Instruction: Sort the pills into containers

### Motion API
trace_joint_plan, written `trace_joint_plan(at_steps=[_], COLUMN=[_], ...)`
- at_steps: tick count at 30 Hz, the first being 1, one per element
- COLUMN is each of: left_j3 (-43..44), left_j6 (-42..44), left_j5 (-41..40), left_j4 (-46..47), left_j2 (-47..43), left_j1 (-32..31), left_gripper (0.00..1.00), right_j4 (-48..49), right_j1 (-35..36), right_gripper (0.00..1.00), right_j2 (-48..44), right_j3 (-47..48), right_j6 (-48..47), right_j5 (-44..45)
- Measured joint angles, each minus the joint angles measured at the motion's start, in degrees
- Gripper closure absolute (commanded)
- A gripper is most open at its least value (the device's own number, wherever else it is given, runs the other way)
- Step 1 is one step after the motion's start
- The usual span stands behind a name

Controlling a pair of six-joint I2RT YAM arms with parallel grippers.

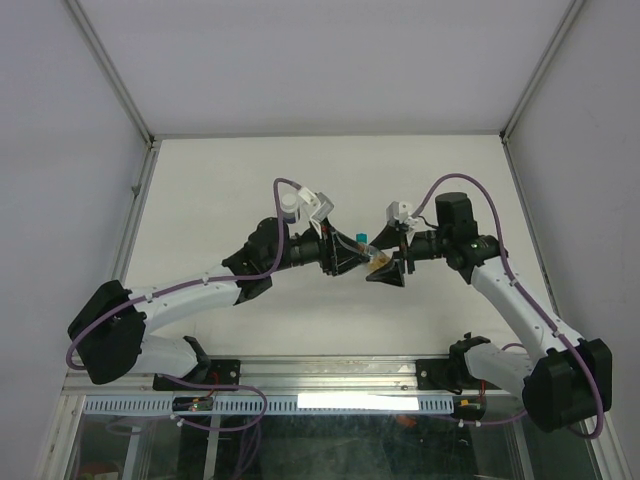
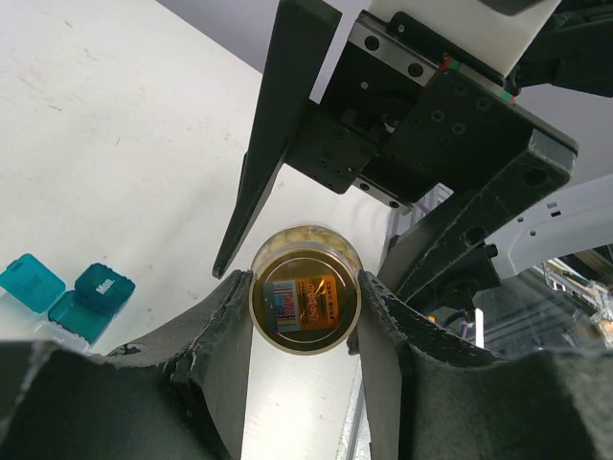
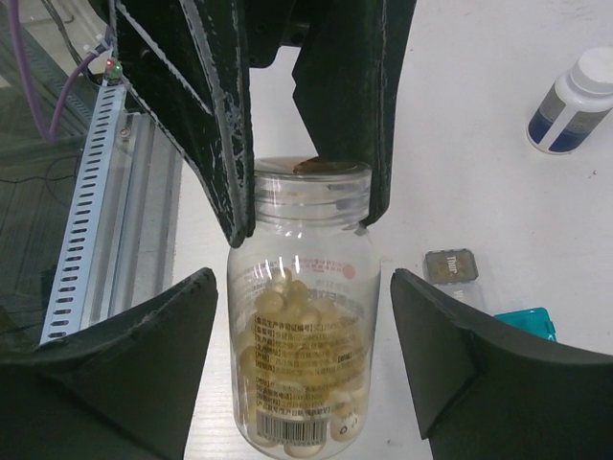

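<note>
Left pincer (image 1: pixel 358 256) meeting right pincer (image 1: pixel 382 272) over mid-tabletop (image 1: pixel 230 180), top view: pill bottle (image 1: pixel 376 261) bridging both. Bare surface running wide toward back and side walls. White bottle (image 1: pixel 290 206) standing near left wrist.

Left wrist view: fingers (image 2: pixel 225 335) pinching bottle's round end, both sides touching. Teal container (image 2: pixel 72 297) lying well apart on tabletop.

Right wrist view: right pincer hanging spread, flanking bottle body, gap showing each side. Grey container (image 3: pixel 448 265) and teal container lying close together beyond one finger. Metal rail (image 3: pixel 81 192) edging tabletop.
</note>
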Motion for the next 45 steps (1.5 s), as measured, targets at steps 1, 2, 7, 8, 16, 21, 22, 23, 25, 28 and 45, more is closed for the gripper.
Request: trace_joint_plan(at_steps=[1,2,7,8,16,21,22,23,25,28,45], left_j3=[0.13,0.28,0.68,0.7,0.7,0.17,-0.59,-1.4,-3.56,-6.51,-3.19], left_j6=[-0.13,-0.26,-1.16,-1.22,-1.9,-3.5,-4.35,-5.14,-6.8,-8.68,13.6], left_j5=[-0.11,-0.42,-1.2,-1.22,-1.75,-0.11,0.79,1.42,3.02,5.99,15.96], left_j4=[-0.09,-0.2,-0.17,-0.2,-0.13,2.1,3.82,5.27,8.46,12.74,7.67], left_j2=[0.15,0.22,0.28,0.28,0.31,0.28,0.26,0.13,-0.5,-1.73,-4.44], left_j1=[0.0,0.0,0.02,0.02,0.74,2.03,2.67,3.21,4.96,7.19,5.64], left_gripper=[1.0,1.0,1.0,1.0,0.96,0.35,0.2,0.1,0.01,0.01,0.11], right_j4=[0.26,0.55,1.73,1.77,2.1,0.92,0.72,0.44,-0.57,-2.4,-7.45], right_j1=[0.44,0.79,2.4,2.56,3.37,3.37,3.28,3.19,2.67,1.51,0.83], right_gripper=[0.26,0.28,0.36,0.39,1.0,1.0,1.0,1.0,1.0,1.0,1.0], right_j2=[0.2,0.37,1.11,1.2,1.53,2.08,2.1,2.1,2.1,2.1,2.75], right_j3=[0.0,0.0,0.0,0.0,0.2,1.79,2.19,2.36,2.58,2.64,2.67], right_j6=[0.17,0.42,1.49,1.64,2.29,2.08,2.01,1.81,1.18,0.0,-5.99], right_j5=[0.61,1.18,4.24,4.57,5.81,5.55,5.25,4.7,3.34,1.88,0.72])
